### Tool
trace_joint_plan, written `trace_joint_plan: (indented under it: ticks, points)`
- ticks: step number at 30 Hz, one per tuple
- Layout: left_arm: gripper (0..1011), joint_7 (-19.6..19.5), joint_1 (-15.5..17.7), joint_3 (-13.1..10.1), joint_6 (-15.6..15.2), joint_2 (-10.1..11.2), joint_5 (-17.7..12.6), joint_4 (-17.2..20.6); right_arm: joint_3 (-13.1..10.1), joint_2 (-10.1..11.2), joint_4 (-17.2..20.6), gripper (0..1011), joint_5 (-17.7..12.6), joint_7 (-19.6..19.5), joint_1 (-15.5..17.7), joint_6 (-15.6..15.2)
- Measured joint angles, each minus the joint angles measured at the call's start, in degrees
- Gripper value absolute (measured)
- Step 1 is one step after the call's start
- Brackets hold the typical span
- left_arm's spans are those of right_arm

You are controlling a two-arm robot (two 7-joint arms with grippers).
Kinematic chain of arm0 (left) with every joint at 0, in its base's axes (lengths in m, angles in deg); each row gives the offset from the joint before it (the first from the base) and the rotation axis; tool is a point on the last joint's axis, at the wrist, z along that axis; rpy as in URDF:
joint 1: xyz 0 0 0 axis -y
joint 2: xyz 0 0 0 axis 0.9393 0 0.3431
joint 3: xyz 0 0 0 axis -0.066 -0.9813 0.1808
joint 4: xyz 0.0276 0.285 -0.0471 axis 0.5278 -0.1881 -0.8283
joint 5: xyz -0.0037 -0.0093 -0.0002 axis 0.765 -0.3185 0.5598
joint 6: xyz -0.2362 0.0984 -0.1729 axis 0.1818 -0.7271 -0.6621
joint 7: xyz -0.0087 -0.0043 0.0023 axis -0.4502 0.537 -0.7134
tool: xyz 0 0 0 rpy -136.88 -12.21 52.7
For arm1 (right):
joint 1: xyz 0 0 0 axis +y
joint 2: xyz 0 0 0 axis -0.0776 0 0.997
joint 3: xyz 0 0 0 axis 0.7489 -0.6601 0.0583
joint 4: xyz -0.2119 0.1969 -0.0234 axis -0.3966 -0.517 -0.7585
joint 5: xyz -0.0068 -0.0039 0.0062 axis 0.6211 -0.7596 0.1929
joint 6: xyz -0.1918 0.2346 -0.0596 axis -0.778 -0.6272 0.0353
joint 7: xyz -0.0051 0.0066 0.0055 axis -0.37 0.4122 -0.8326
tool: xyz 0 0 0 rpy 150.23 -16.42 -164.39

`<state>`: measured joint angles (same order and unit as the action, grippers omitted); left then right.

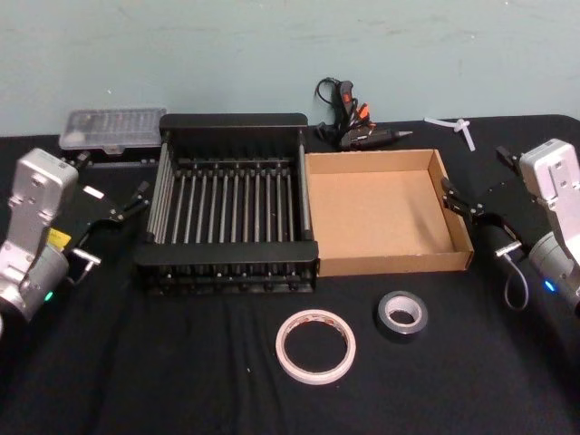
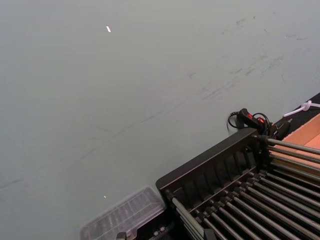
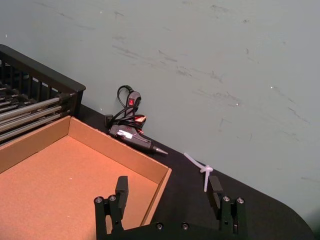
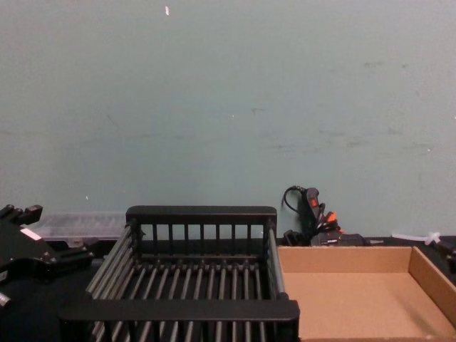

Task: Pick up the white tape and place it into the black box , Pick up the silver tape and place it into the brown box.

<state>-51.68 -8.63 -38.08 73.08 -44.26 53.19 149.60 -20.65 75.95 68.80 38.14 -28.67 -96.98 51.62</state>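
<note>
The white tape (image 1: 315, 346), a wide thin ring, lies flat on the black cloth near the front, and the smaller silver tape (image 1: 401, 315) lies just to its right. Behind them stands the black box (image 1: 231, 120) with slatted sides, and the brown box (image 1: 385, 213) sits against its right side; both hold nothing. My left gripper (image 1: 134, 201) hovers open just left of the black box, far from both tapes. My right gripper (image 1: 460, 198) hovers open at the brown box's right wall, its fingers (image 3: 121, 186) spread wide over that corner.
A clear plastic case (image 1: 109, 131) lies left of the black box at the back left. A black and orange glue gun (image 1: 353, 122) with its cord lies behind the brown box, and a small white plastic piece (image 1: 458, 127) sits at the back right. A teal wall closes the back.
</note>
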Motion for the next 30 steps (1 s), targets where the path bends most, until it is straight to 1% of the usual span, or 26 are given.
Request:
trace_joint_plan:
  ticks: [30]
  points:
    - [1001, 0.00, 0.00, 0.00, 0.00, 0.00, 0.00, 0.00, 0.00, 0.00, 0.00, 1002, 0.00, 0.00, 0.00, 0.00]
